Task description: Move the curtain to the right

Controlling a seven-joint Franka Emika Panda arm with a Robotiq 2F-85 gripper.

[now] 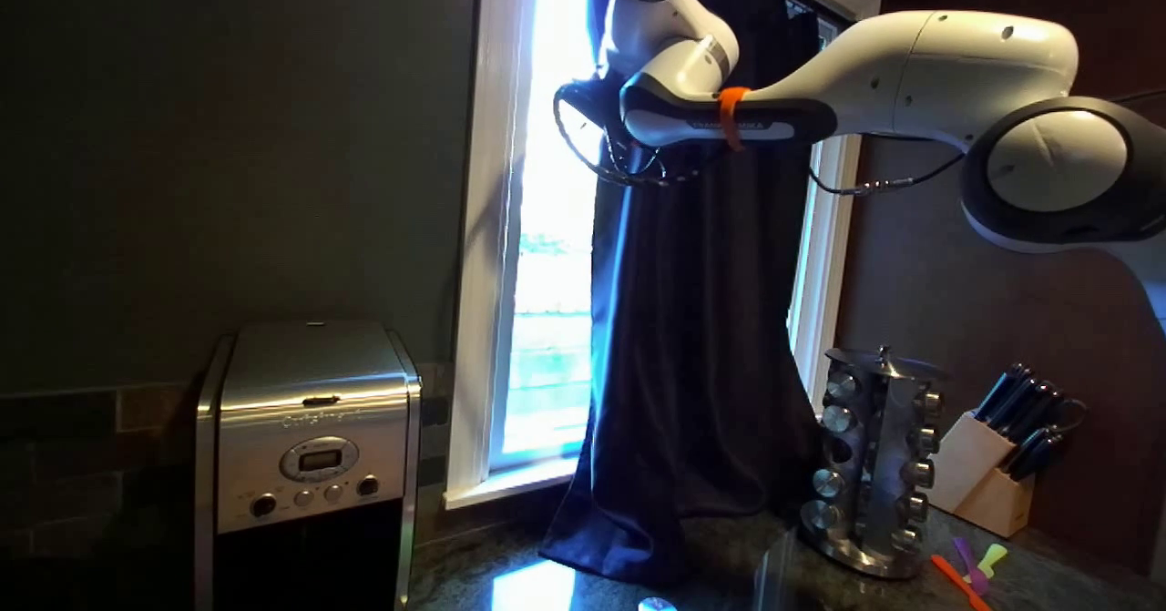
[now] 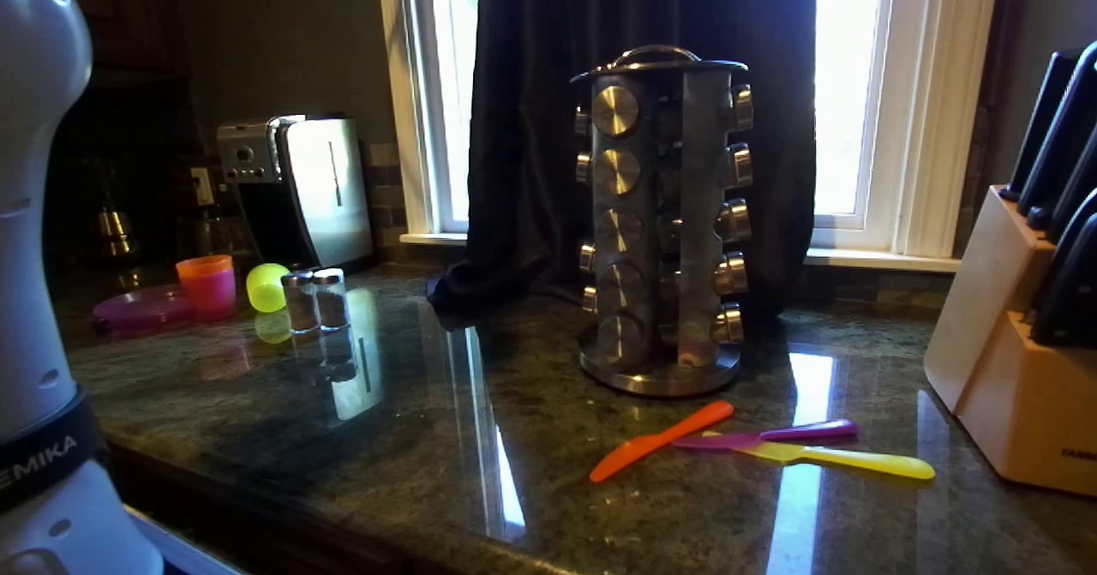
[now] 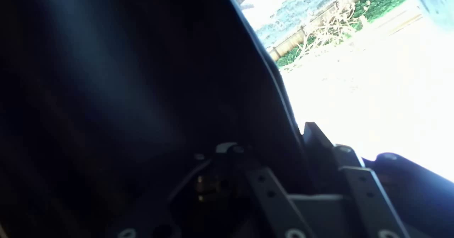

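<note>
Navy-black curtain point(image 1: 683, 365) hangs in front of window point(image 1: 551, 347); prob light, soft, floppy. I'd pinch its side edge, near gripper point(image 3: 291, 145); can't tell if clamped or apart, v. dark.

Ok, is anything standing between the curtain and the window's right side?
Possibly: in an exterior view, the spice rack stands by the lower right edge of the curtain and might snag it; whether they touch, I can't tell. Higher up, only the arm crosses in front.
</note>
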